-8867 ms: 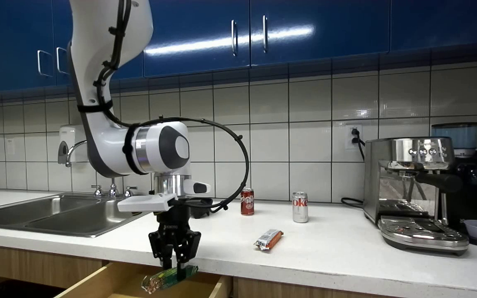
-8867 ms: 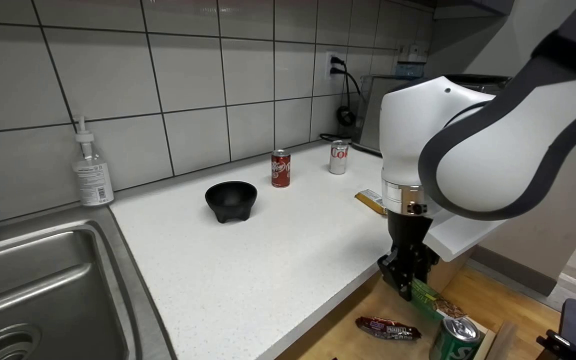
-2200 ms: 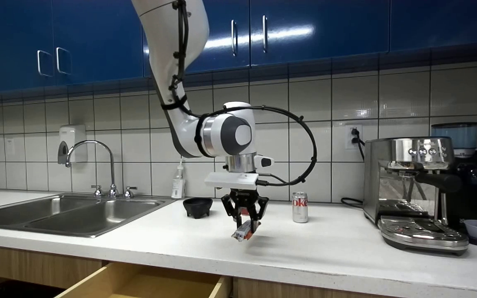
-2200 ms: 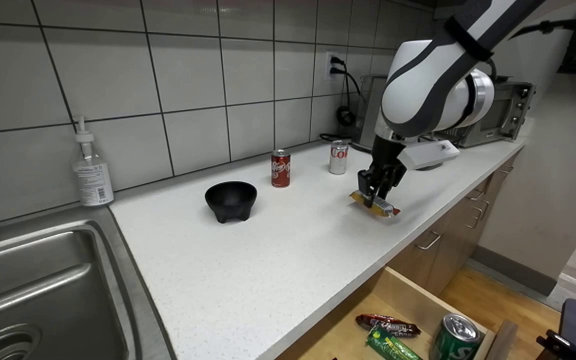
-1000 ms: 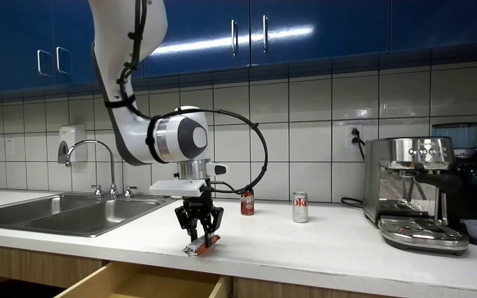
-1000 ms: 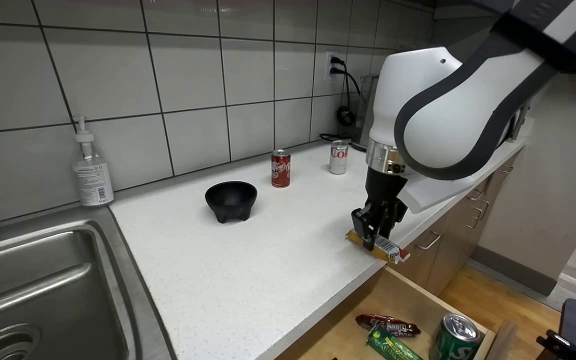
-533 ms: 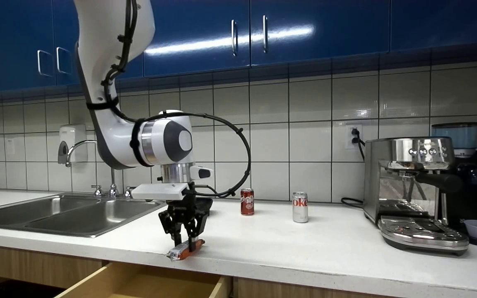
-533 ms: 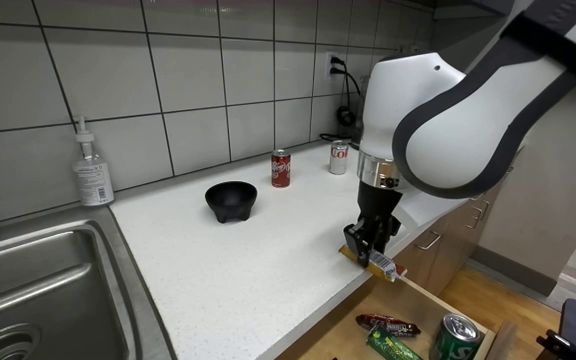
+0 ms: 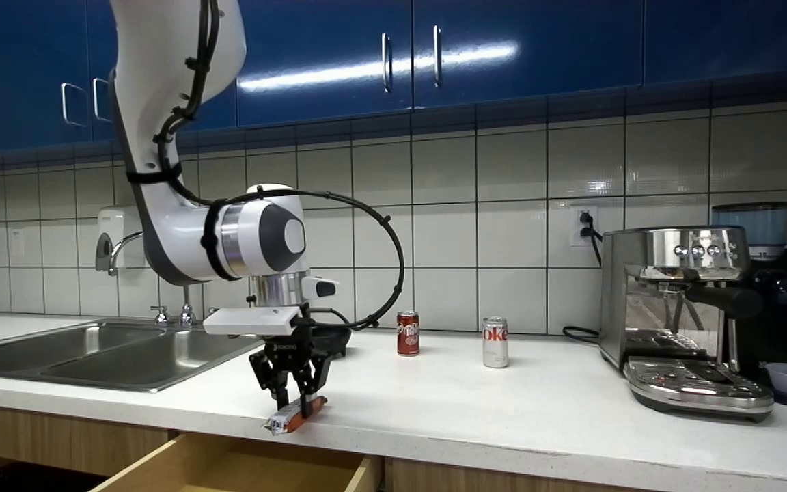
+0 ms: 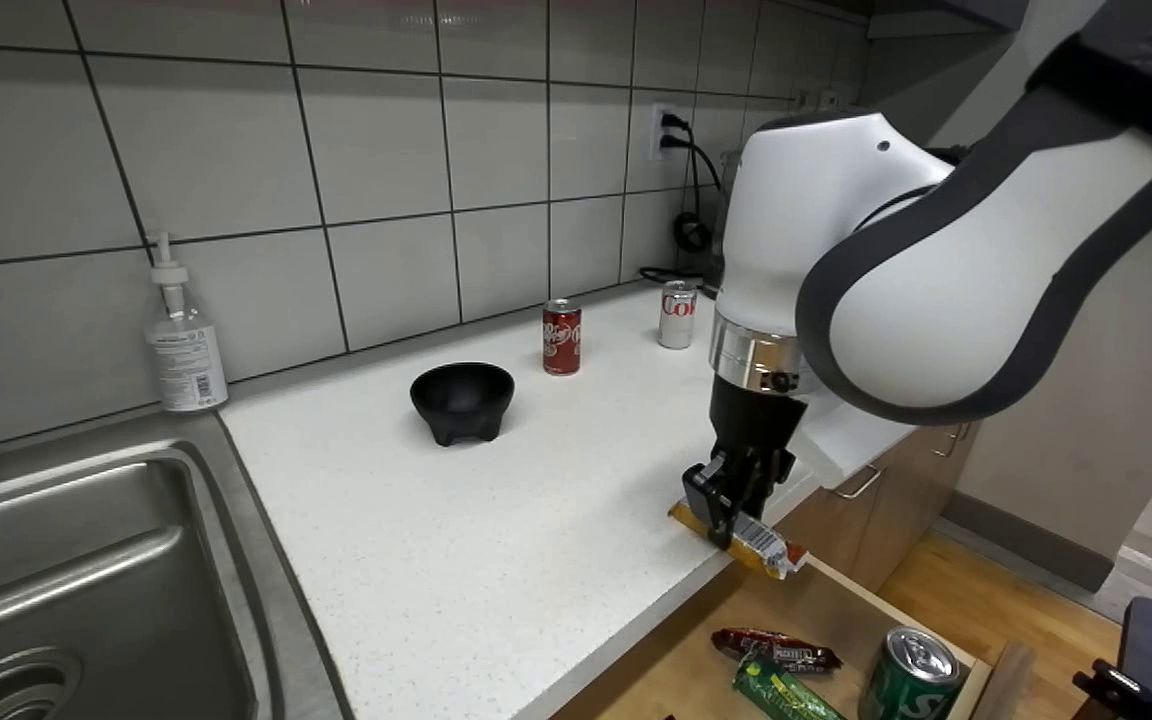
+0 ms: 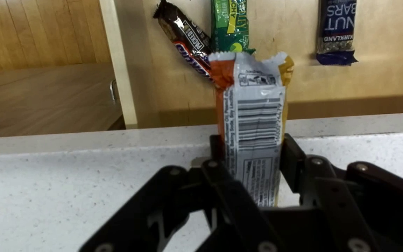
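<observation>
The gripper (image 11: 252, 152) pinches the bar (image 11: 255, 127) by its sides, one end beyond the tabletop (image 11: 65, 196); for careful carrying, squeeze gently and leave room above its edge.

Bar (image 11: 257, 119): one, wrapped, long and flat. Upper face is silver-white, printed with a barcode and fine text; orange runs down one side, yellow down the other. Outer end is crimped, jagged-edged, slightly crumpled. Held across its width by the gripper (image 11: 253, 152). Extends across the front edge of the counter (image 11: 65, 196), outer end projecting above the drawer (image 11: 303, 84); contact with the counter cannot be told.
</observation>
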`<state>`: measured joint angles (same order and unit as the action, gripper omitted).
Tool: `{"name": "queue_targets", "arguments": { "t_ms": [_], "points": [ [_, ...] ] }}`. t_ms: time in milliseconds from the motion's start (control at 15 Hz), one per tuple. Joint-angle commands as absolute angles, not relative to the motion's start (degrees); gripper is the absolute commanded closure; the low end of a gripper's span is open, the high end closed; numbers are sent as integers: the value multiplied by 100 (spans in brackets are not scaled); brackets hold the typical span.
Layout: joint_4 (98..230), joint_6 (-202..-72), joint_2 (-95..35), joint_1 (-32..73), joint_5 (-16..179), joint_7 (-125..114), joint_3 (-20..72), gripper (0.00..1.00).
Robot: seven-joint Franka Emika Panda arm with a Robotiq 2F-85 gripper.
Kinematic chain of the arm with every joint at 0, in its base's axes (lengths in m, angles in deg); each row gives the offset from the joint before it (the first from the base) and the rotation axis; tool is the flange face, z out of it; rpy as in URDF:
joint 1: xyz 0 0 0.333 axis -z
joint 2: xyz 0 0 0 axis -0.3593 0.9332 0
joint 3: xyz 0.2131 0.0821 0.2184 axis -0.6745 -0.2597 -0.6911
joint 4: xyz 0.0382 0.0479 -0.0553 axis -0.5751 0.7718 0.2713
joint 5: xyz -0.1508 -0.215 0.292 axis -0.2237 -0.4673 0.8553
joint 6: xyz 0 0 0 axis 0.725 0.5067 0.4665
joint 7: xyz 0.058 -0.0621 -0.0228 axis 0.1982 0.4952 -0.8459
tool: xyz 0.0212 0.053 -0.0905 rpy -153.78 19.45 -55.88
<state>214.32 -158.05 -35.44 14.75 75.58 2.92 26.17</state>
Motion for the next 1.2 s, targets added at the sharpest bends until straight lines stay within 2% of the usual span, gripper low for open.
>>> {"name": "queue_targets", "arguments": {
  "t_ms": [0, 1133],
  "points": [
    [21821, -16016, -3875, 1506, 7507, 345, 2513, 83],
    [22614, -16093, -4381, 1630, 7401, 575, 2541, 83]
  ]
}}
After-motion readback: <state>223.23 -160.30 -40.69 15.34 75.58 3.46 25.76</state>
